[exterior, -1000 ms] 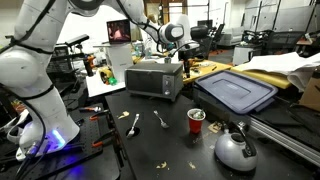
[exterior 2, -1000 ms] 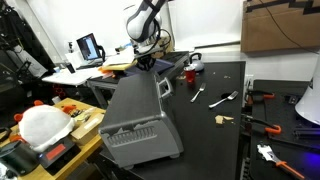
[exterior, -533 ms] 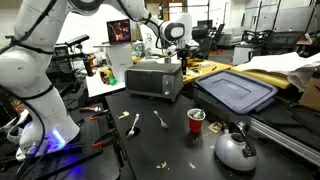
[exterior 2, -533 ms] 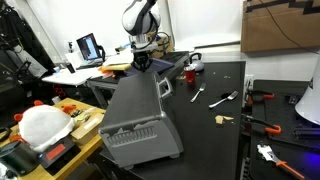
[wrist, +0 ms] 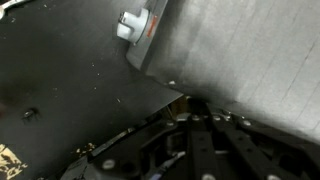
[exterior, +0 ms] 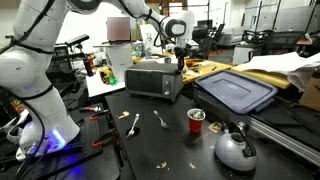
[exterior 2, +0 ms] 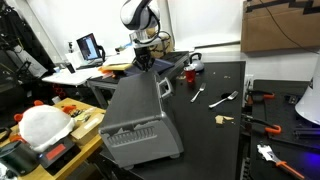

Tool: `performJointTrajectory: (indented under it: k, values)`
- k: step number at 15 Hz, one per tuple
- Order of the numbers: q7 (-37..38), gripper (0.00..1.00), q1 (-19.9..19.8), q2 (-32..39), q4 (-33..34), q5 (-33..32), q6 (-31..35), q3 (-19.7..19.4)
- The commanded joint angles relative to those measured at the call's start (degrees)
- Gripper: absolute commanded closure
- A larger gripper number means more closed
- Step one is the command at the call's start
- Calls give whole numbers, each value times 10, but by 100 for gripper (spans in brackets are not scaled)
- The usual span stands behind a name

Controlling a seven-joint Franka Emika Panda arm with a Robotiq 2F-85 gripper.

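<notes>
Black worktop (exterior 2: 212,130), crumb-flecked. Lit monitor (exterior 2: 89,47) on a side desk (exterior 2: 58,73) against a white wall (exterior 2: 200,25). Cardboard box (exterior 2: 280,25) behind. Cluttered desks (exterior: 262,42) farther back. Even indoor light.

White arm (exterior: 35,70) rises from its base near the tabletop's edge and arches high across. Wrist bent, gripper (exterior: 180,58) pointing straight down in both exterior views. Jaws closed together, dark and blurred in the wrist view.
</notes>
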Motion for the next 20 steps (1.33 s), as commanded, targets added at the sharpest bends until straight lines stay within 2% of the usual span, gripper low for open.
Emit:
performJointTrajectory:
  k: [1,9,14,20]
  values:
    - [-64,100,-21,-11,13,24,-71,18]
    - [-177,100,-52,-5,22,51,-160,38]
    - [-212,100,-58,-2,27,50,-203,37]
    - [-154,100,-36,-7,28,7,-147,5]
